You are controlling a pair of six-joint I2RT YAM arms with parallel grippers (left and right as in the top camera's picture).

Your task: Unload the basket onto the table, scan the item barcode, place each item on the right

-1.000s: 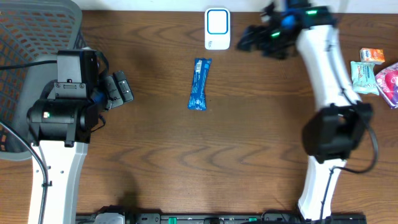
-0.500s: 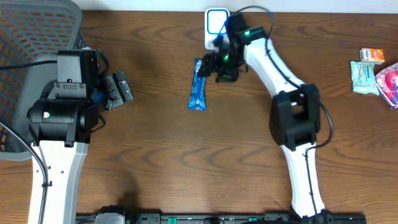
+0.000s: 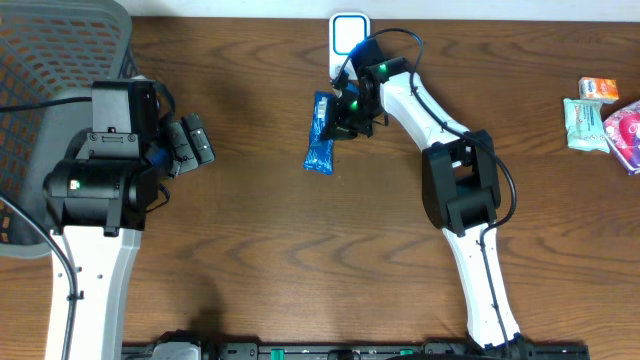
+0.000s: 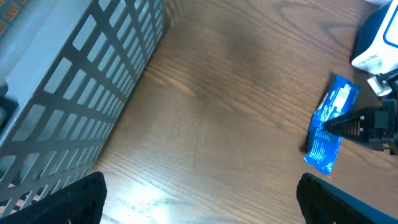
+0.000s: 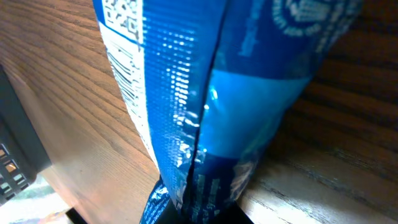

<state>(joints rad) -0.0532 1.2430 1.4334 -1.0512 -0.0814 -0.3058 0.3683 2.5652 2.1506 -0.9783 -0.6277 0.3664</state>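
I count one blue packet (image 3: 321, 135), one white scanner (image 3: 347, 30), one grey basket (image 3: 50, 60) and three small packs (image 3: 585, 122) on the wooden table (image 3: 300, 260). The packet lies just below the scanner, its long axis running away from it. My right claw (image 3: 338, 112) is pinched shut on the packet's edge, on the side toward the packs. My left claw (image 3: 195, 142) stands wide with nothing in it, well off from the scanner toward the basket.

The scanner's lower part is hidden behind my right arm. From my right wrist the packet fills the view, creased along its seam. A white strip of code print (image 5: 121, 37) on it is cut off at the top, and I cannot make out my own fingers there. The basket and the pink pack (image 3: 625, 130), farthest from the scanner, are cut off by the frame.
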